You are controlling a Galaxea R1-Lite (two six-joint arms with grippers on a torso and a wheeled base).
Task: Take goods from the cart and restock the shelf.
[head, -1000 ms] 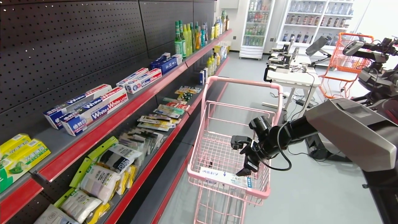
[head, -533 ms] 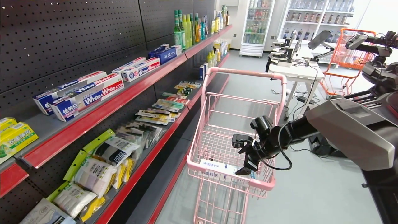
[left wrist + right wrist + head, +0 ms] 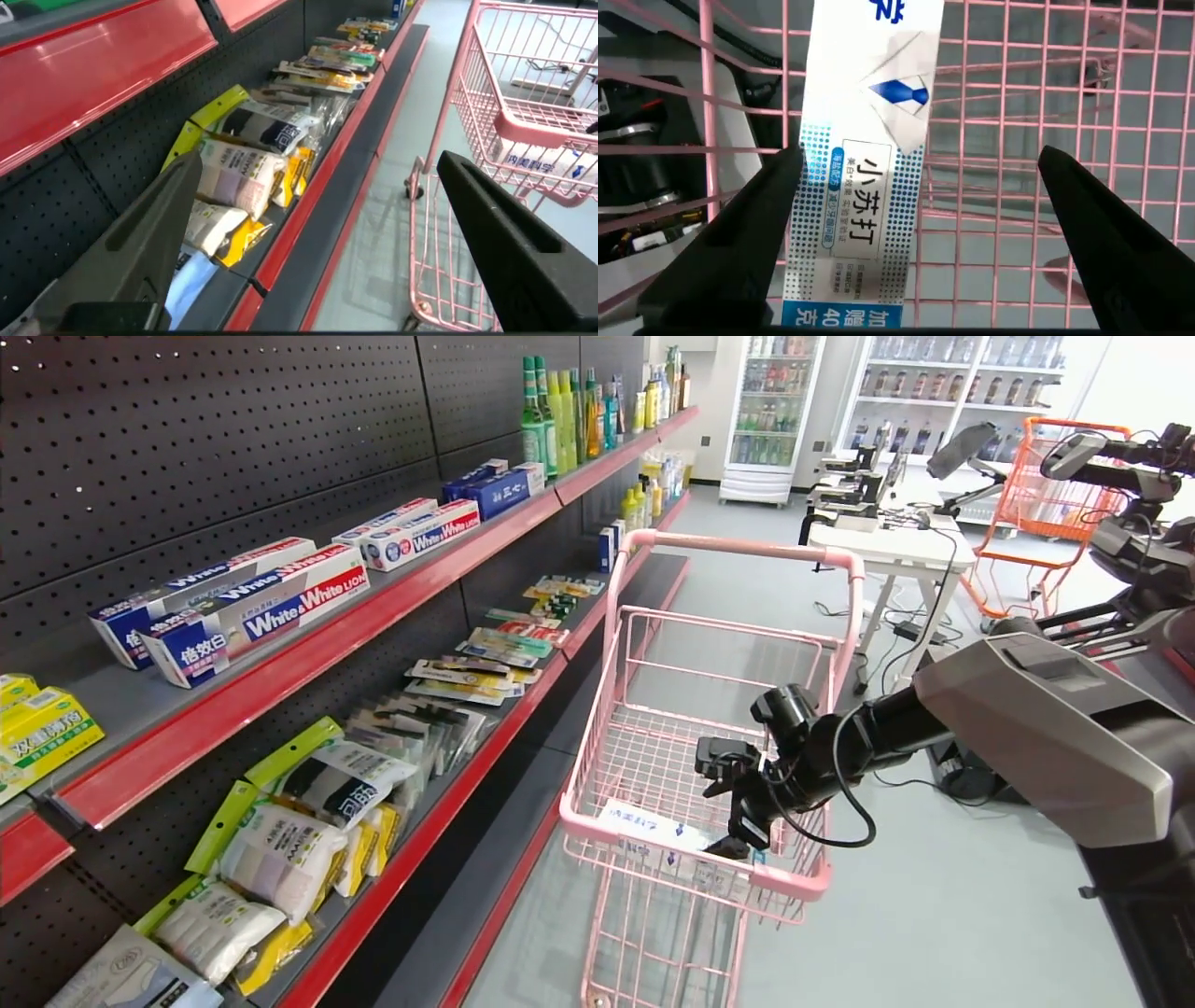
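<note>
While right tool (image 3: 733, 845) hangs wide open and empty over white-blue box (image 3: 653, 826) in cart (image 3: 747, 549), lower centre of frame, box sits off-centre toward one finger (image 3: 729, 252). Shift sideways to centre it, descend, close across narrow width. Left tool (image 3: 318, 159) open, empty, near shelf (image 3: 308, 663).

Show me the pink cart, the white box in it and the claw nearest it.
pink cart (image 3: 738, 543), head view, handle bar.
white box (image 3: 859, 205), right wrist view, printed face.
right claw (image 3: 920, 154), right wrist view, gap between fingertips.
</note>
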